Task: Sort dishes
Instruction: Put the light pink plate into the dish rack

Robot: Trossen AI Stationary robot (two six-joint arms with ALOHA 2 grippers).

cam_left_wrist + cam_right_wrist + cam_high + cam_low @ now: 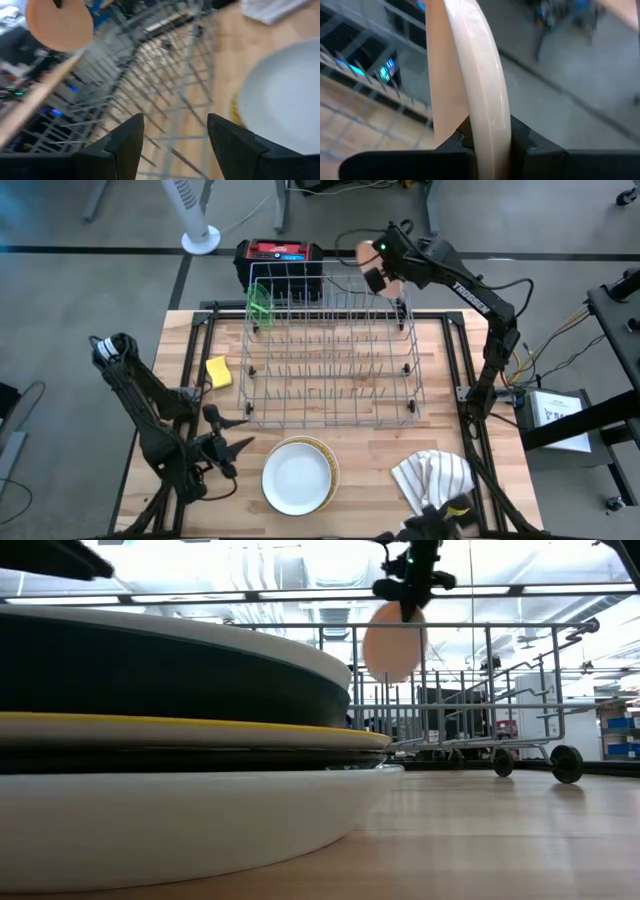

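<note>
My right gripper [383, 272] is shut on a peach plate [393, 645], held on edge above the far right corner of the wire dish rack [330, 350]. A lime-green translucent dish [260, 305] stands on edge in the rack's far left corner. A stack of dishes topped by a white plate [297, 476] rests on the table near the front edge; it also shows in the low view [170, 750]. My left gripper [226, 446] is open and empty just left of that stack, its fingers [125, 142] apart. My right gripper pinches the peach plate's rim [487, 107] between its two fingers, at the plate's upper edge. The fingers come from above, pointing down. The plate hangs upright on edge below the fingers [393, 645], clear of the rack.
A yellow sponge [219, 372] lies left of the rack. A white striped cloth [432, 477] lies at the front right. A black and red box [280, 260] stands behind the rack's far left. Bare wood shows between the rack and the front edge.
</note>
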